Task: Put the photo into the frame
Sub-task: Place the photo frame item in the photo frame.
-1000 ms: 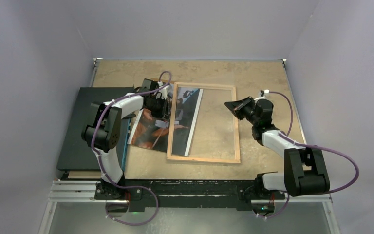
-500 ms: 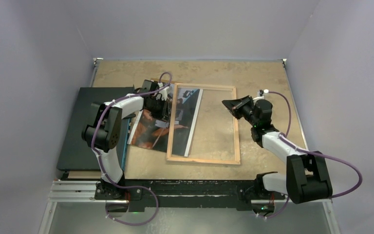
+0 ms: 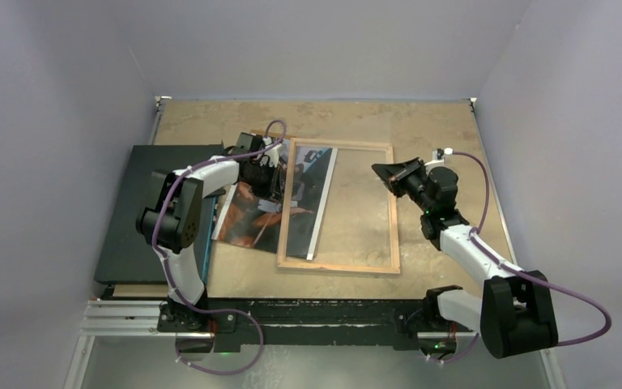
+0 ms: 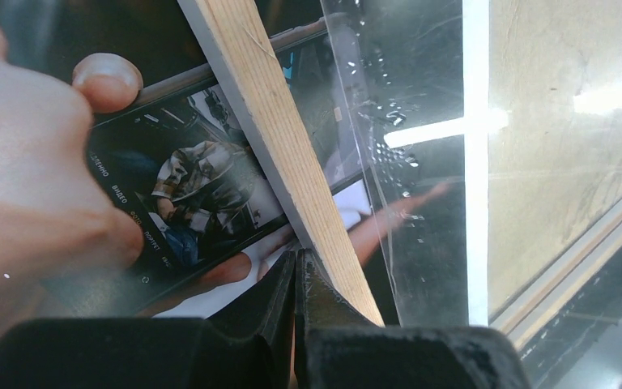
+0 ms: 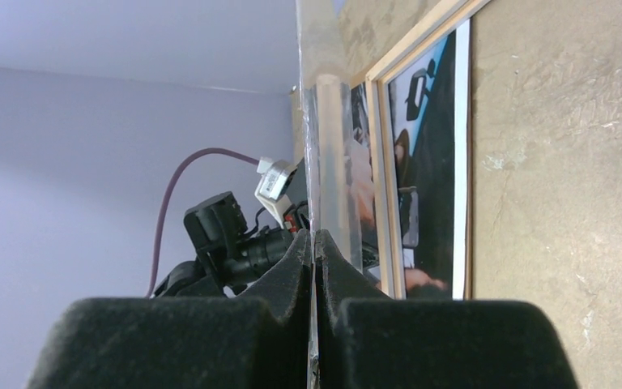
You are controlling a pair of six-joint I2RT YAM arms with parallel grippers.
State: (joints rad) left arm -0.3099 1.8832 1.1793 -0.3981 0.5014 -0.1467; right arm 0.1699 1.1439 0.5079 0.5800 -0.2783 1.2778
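A dark flat board (image 3: 142, 211) lies at the left side of the bench (image 3: 356, 121), partly under the left arm. That arm reaches over to the photo (image 3: 247, 215), and the left end effector (image 4: 296, 271) points down at the print just beside the frame's left rail. Its fingers are pressed together with no real gap; the tips meet the glossy surface, though I cannot tell whether any of the sheet is pinched between them.

The photo lies tilted. Its orange-brown and black part sits outside the frame (image 3: 394, 219) on the bench. The rest passes under the left wooden rail into the opening, where the white strip shows about a third of the way across. The frame rests flat with its light wood side up (the bare bench shows through the right half of the opening).

At the frame's far right corner, the right end effector (image 5: 314, 243) is clamped narrow on the edge of the clear pane (image 5: 330, 162). The right wrist view shows that pane edge-on, rising from between the fingers. Reflections on it show above the photo in the left wrist view.
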